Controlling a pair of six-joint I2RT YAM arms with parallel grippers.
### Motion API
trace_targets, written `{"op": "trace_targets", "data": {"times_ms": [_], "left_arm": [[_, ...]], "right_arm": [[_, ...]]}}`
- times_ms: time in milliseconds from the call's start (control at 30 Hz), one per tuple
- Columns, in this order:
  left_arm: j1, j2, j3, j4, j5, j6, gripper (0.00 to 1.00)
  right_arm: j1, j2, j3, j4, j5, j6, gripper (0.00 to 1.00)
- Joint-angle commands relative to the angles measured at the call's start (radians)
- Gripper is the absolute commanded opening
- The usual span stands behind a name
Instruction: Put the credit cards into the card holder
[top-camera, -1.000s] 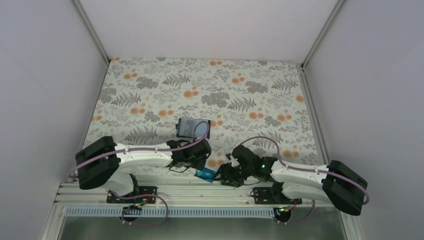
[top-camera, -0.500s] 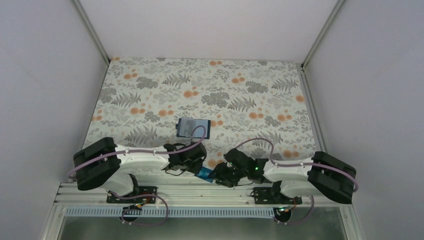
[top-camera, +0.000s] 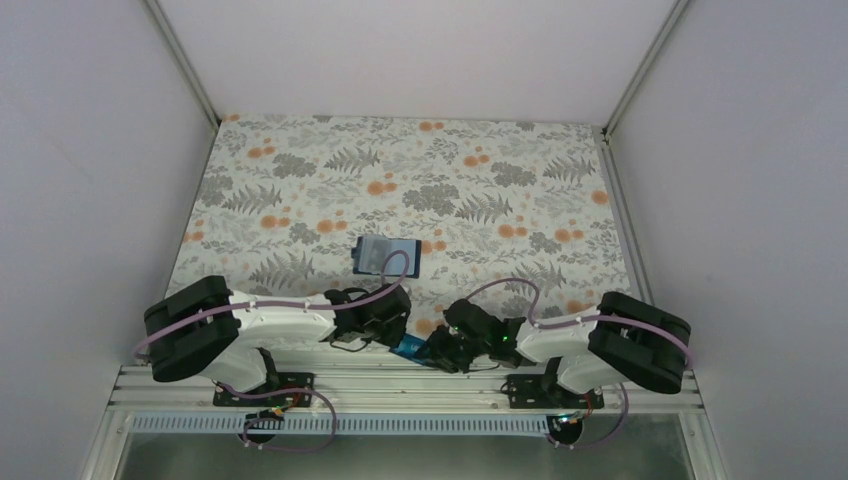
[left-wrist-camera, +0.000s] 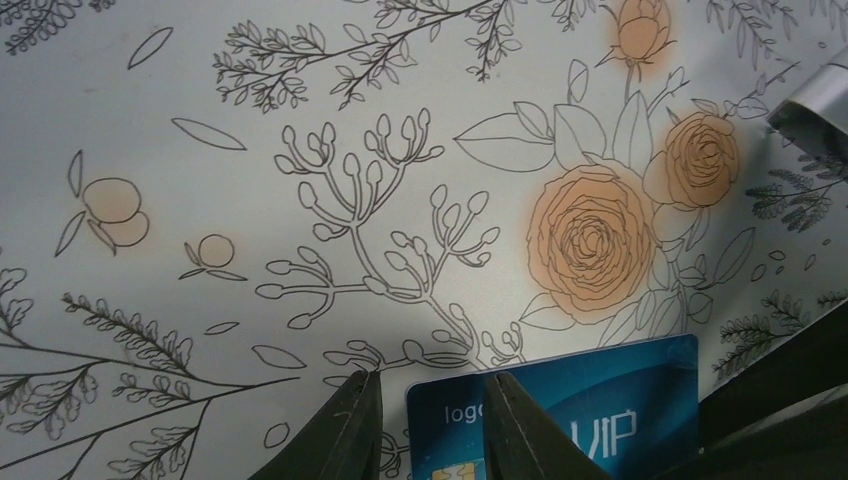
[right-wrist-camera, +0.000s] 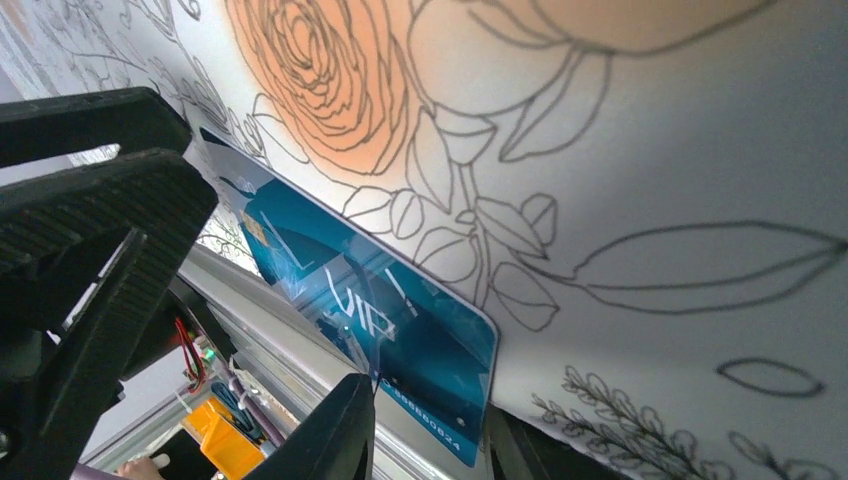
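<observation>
Card holder (top-camera: 386, 256) on floral cloth (top-camera: 300, 180), teal-blue card (top-camera: 408, 348) outside.

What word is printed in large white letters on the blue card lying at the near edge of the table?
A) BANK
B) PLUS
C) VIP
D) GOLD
C: the teal-blue card reads "VIP" in white letters, legible in both wrist views.

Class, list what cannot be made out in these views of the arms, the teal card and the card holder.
Teal card, top view: mostly hidden under the left hand and right hand.
Card holder, top view: too small to read its slots.
Card's print, left wrist view: cut by the bottom edge, partly behind a finger.
Right hand's grip, right wrist view: fingers cut off below.
</observation>
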Motion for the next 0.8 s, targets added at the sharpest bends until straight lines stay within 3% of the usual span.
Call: {"op": "trace_targets", "data": {"times_ms": [0, 167, 300, 500, 767], "left_arm": [[0.003, 0.008, -0.031, 0.009, 0.029, 0.003, 0.28], [0.005, 0.028, -0.044, 0.033, 0.044, -0.006, 0.28], [0.005, 0.024, -0.063, 0.051, 0.057, -0.017, 0.28], [0.006, -0.034, -0.061, 0.004, 0.023, -0.041, 0.27], [0.054, -0.212, 0.051, -0.223, -0.124, -0.072, 0.28]], "right_arm": [[0.005, 0.015, 0.006, 0.063, 0.061, -0.008, 0.28], [-0.004, 0.03, 0.004, 0.099, 0.056, -0.015, 0.19], [-0.006, 0.025, 0.007, 0.104, 0.053, -0.025, 0.05], [-0.006, -0.021, 0.029, 0.041, 0.06, -0.061, 0.04], [-0.086, -0.18, 0.116, -0.15, 0.082, -0.193, 0.04]]}}
